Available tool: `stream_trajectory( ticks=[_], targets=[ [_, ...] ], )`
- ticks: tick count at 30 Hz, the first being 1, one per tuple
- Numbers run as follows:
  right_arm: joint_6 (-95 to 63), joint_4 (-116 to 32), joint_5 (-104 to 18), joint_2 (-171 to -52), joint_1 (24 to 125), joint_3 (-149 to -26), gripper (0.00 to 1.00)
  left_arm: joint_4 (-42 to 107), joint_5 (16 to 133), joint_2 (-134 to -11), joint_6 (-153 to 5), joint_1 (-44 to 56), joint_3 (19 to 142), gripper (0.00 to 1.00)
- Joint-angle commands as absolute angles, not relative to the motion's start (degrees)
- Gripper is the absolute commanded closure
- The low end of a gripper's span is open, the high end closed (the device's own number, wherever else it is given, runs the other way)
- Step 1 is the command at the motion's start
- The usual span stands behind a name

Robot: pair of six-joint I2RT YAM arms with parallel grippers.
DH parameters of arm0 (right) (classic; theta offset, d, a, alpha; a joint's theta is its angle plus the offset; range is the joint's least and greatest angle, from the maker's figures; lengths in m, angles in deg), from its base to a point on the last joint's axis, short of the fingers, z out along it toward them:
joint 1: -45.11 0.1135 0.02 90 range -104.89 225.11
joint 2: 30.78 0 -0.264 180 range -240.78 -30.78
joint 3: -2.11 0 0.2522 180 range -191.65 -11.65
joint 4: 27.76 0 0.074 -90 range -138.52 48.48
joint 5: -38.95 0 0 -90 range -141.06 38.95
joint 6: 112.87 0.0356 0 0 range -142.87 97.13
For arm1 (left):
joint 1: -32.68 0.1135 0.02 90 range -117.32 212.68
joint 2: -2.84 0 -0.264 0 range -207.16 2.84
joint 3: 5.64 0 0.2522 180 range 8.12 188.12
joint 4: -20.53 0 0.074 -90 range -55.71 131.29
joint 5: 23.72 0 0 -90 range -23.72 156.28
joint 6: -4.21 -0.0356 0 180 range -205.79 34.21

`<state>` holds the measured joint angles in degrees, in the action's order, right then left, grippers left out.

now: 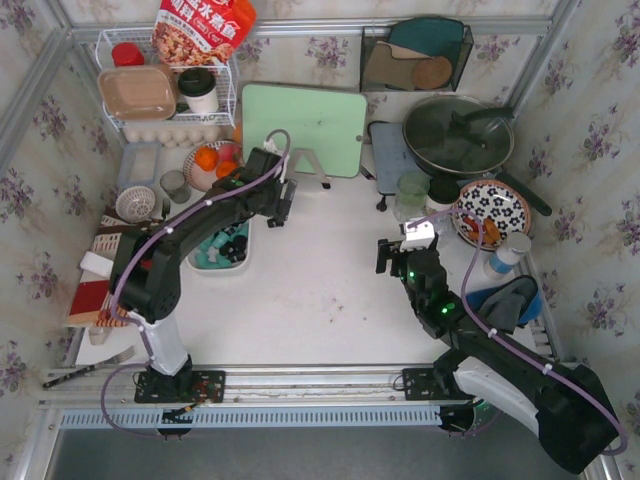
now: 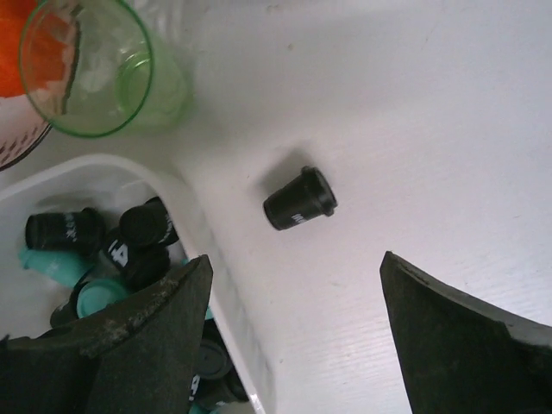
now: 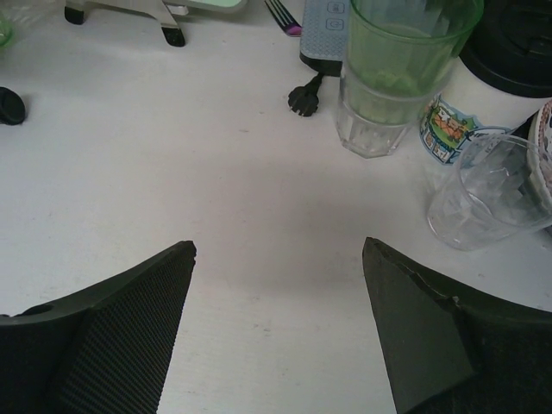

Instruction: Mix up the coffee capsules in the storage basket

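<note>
The storage basket [image 1: 216, 271] [image 2: 203, 250], a shallow white dish, lies left of centre with several teal and black coffee capsules [image 1: 223, 249] [image 2: 129, 250] inside. One black capsule [image 2: 299, 199] lies on its side on the table, just outside the basket's corner. My left gripper [image 1: 283, 207] [image 2: 294, 257] hovers open above the table beside that corner, the loose capsule a little ahead of its fingertips. My right gripper [image 1: 392, 258] [image 3: 279, 244] stands open over bare table right of centre, holding nothing.
A green cup [image 2: 86, 69] stands next to the basket's far end. Ahead of the right gripper are a green cup stacked in a glass [image 3: 392, 69] and a clear glass [image 3: 487, 190]. A cutting board [image 1: 305, 128], pan [image 1: 458, 135] and patterned plate [image 1: 492, 210] line the back.
</note>
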<state>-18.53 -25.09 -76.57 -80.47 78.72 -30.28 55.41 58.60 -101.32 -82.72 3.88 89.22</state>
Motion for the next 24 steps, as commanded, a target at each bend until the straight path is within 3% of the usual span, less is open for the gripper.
stream_trajectory(
  ticks=[1, 13, 24],
  targets=[
    [-18.39, -22.56, -75.99, -80.08, 78.68, -30.24, 0.14, 60.76, 58.96, -105.17, -78.94, 3.67, 94.05, 0.19],
    [-18.13, -22.36, -73.26, -79.08, 78.69, -30.02, 0.14, 65.56, 46.7, -114.41, -59.81, 1.29, 99.88, 0.23],
    [-17.95, -22.47, -71.15, -77.98, 78.67, -29.98, 0.14, 67.9, 45.54, -121.54, -54.3, 1.3, 106.33, 0.29]
  ],
)
